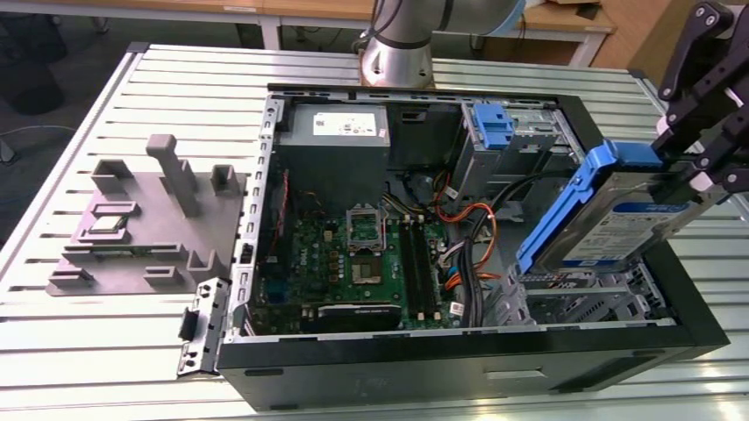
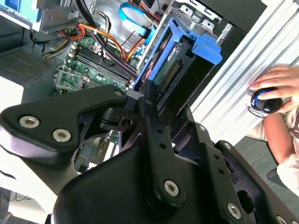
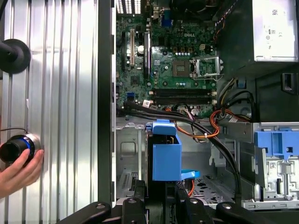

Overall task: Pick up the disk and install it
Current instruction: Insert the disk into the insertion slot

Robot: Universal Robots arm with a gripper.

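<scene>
I have the gripper [image 1: 693, 186] clamped on the disk [image 1: 615, 230], held tilted over the open case [image 1: 445, 373]; that tilt could jam a rail [image 1: 566, 210] or snag cables [image 1: 478, 230].

Robotics lab/workshop: slotted alu. table [image 1: 70, 351] w/ opened PC case [image 1: 468, 373], grey parts jig [image 1: 153, 219], robot arm base [image 1: 395, 53] at far edge, wooden desks [image 1: 316, 9] behind.

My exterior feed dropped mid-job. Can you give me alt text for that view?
The black gripper holds a tilted silver-grey rectangular disk with blue plastic side rails above the open black computer case, at the exterior view's right. The case lies on a slatted metal table, with a grey plastic fixture beside it at the view's left.
</scene>
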